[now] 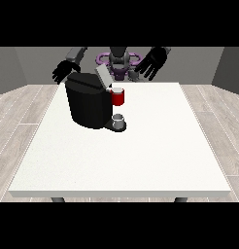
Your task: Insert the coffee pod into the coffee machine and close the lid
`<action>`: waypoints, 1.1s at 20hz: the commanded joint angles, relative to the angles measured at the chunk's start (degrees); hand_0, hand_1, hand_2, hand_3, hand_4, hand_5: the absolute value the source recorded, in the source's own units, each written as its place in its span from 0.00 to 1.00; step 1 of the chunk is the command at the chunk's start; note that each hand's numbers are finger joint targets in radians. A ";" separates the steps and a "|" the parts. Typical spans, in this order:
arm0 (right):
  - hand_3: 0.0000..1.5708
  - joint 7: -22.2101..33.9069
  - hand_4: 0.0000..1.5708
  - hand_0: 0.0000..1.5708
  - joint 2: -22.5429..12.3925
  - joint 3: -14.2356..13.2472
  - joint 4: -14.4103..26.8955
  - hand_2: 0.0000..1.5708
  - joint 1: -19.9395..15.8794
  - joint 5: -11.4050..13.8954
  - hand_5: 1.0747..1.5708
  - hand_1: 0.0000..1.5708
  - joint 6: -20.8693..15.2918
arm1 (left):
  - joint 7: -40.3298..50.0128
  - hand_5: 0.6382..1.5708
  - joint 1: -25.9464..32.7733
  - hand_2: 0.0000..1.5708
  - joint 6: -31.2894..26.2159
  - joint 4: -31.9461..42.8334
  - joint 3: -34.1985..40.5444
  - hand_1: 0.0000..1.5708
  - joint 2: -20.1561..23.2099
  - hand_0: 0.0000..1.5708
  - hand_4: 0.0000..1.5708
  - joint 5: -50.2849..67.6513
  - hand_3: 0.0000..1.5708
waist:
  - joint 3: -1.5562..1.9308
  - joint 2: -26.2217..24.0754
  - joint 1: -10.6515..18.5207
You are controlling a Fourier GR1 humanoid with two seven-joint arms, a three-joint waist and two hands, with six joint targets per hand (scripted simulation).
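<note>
coffee machine left of centre on white table, lid raised | grey thing on its drip base | both hands raised, fingers spread: view's left, view's right

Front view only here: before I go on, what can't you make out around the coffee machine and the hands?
- Coffee machine: its far side and the table behind it are hidden by its own body.
- Grey thing at the machine's base: too small to tell for the pod.
- Red thing at the machine: its inside shows only as a light patch.
- Hand at the view's left: its lower edge is partly hidden by the machine's top.
- Raised lid: its hinge is too small to see.
</note>
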 commanded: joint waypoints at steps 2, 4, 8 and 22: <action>0.00 0.77 0.28 0.00 1.26 0.69 -1.47 0.00 3.04 0.22 1.00 0.00 -0.99 | -2.21 1.00 6.50 0.00 1.05 0.23 8.18 0.00 -6.57 0.00 0.16 10.28 0.00 | -0.12 -6.85 3.62; 0.00 -1.29 0.31 0.00 -1.47 -0.51 -1.80 0.00 4.87 -0.57 1.00 0.00 1.80 | -4.17 1.00 8.94 0.00 0.88 -0.09 10.52 0.00 -7.15 0.00 0.15 13.17 0.00 | -0.06 -7.16 3.52; 0.00 1.72 0.25 0.00 -3.58 2.20 -3.48 0.00 6.56 1.89 1.00 0.00 3.39 | -3.96 1.00 14.67 0.00 -0.78 -0.45 11.23 0.00 -10.53 0.00 0.00 15.94 0.00 | -0.04 -13.60 6.95; 0.00 10.15 0.00 0.00 -6.34 4.41 -9.03 0.00 -1.57 1.77 1.00 0.00 6.95 | -6.56 1.00 27.80 0.00 -6.67 -7.56 11.83 0.00 -16.20 0.00 0.00 24.47 0.00 | 0.00 -16.91 16.25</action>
